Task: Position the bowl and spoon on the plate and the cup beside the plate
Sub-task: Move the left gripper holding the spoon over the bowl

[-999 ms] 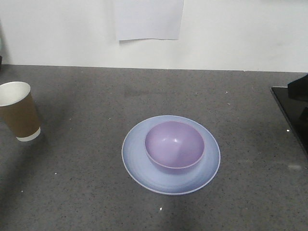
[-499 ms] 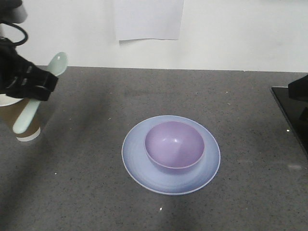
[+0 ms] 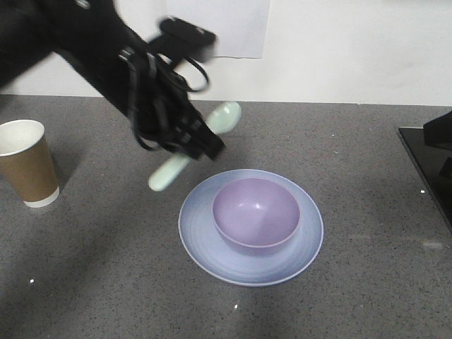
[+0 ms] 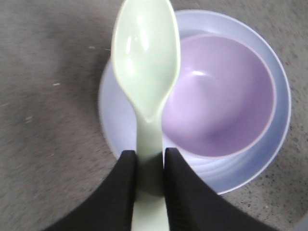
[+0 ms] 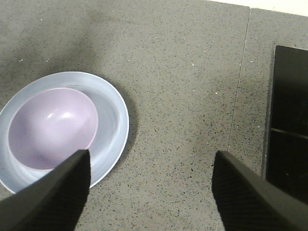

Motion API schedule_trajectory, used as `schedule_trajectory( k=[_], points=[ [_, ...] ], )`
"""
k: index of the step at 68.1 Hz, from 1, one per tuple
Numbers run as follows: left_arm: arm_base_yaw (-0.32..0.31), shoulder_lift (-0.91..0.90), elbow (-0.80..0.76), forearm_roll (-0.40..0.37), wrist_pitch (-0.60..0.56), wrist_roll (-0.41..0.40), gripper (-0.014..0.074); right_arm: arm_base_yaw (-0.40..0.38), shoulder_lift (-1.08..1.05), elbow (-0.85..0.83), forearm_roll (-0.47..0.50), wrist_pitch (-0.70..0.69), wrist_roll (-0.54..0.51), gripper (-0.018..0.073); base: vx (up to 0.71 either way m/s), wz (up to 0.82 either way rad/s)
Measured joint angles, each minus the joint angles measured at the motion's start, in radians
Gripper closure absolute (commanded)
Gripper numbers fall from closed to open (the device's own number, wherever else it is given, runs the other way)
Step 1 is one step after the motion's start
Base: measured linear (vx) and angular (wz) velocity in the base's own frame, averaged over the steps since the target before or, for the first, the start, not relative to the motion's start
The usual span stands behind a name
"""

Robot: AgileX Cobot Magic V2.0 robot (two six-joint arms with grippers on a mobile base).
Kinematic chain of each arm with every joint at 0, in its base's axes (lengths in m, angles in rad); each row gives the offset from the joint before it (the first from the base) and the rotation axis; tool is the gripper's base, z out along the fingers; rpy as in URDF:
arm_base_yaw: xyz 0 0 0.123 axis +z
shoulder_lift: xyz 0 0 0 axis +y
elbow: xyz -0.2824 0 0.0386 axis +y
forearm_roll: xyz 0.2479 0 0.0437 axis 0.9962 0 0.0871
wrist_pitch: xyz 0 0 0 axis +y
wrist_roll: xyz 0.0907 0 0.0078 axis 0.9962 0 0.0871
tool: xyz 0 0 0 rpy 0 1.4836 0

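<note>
The lavender bowl (image 3: 256, 214) sits inside the pale blue plate (image 3: 198, 220) at the middle of the grey counter. My left gripper (image 3: 200, 144) hovers just behind the plate's left edge, shut on the handle of the mint-green spoon (image 3: 224, 119). In the left wrist view the spoon (image 4: 147, 62) sticks out from the left gripper (image 4: 149, 156), its scoop above the plate (image 4: 113, 110) and the rim of the bowl (image 4: 221, 96). The brown paper cup (image 3: 28, 169) stands upright at far left. My right gripper (image 5: 151, 156) is open over bare counter, right of the plate (image 5: 113, 115) and bowl (image 5: 50, 127).
A black glossy panel (image 3: 431, 169) lies at the counter's right edge, and the right wrist view shows this panel (image 5: 288, 120) too. A white paper sheet (image 3: 217, 28) hangs on the back wall. The left arm's shadow falls on the counter left of the plate.
The left arm came into view from the left and swung right, carrying the spoon from above the cup to just behind the plate's left edge. Bowl, plate and cup stayed put.
</note>
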Motion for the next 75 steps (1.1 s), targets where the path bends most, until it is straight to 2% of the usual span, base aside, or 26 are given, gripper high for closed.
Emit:
schedule_trajectory(
  k=[16, 36, 54, 75],
  points=[
    [-0.054, 0.091, -0.001, -0.003, -0.006, 0.041, 0.0603, 0.0, 0.0, 0.0, 0.0, 0.002, 0.0, 0.0053, 0.0, 0.0],
    [-0.055, 0.148, -0.001, -0.004, -0.008, 0.049, 0.0603, 0.0, 0.0, 0.0, 0.0, 0.002, 0.0, 0.0053, 0.0, 0.0],
    [-0.056, 0.163, -0.001, -0.05, -0.01, 0.064, 0.0603, 0.0, 0.0, 0.0, 0.0, 0.003, 0.0, 0.0053, 0.0, 0.0],
    [-0.076, 0.165, -0.001, -0.051, -0.013, 0.07, 0.06, 0.0, 0.0, 0.0, 0.0, 0.003, 0.0, 0.0053, 0.0, 0.0]
  ],
)
